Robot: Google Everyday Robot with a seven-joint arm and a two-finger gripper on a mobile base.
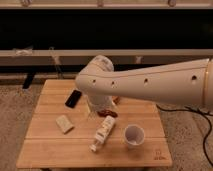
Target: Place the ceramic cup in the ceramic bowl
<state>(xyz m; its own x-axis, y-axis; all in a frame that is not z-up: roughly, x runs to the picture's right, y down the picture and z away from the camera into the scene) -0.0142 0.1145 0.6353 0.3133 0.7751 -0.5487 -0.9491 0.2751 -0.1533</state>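
The ceramic cup (134,135) is white and stands upright at the front right of the wooden table (50,147). Only an orange sliver of the ceramic bowl (116,100) shows at the table's back middle; the rest is hidden behind my arm. My big white arm (150,82) reaches in from the right across the table. My gripper (95,106) hangs below the arm's end, over the table's middle, just in front of the bowl and well behind and left of the cup.
A white labelled bottle (102,132) lies on its side left of the cup. A small dark red item (108,113) lies behind it. A black phone-like slab (73,98) and a pale rectangular piece (64,123) lie at the left. A black cable (200,111) trails on the floor at the right.
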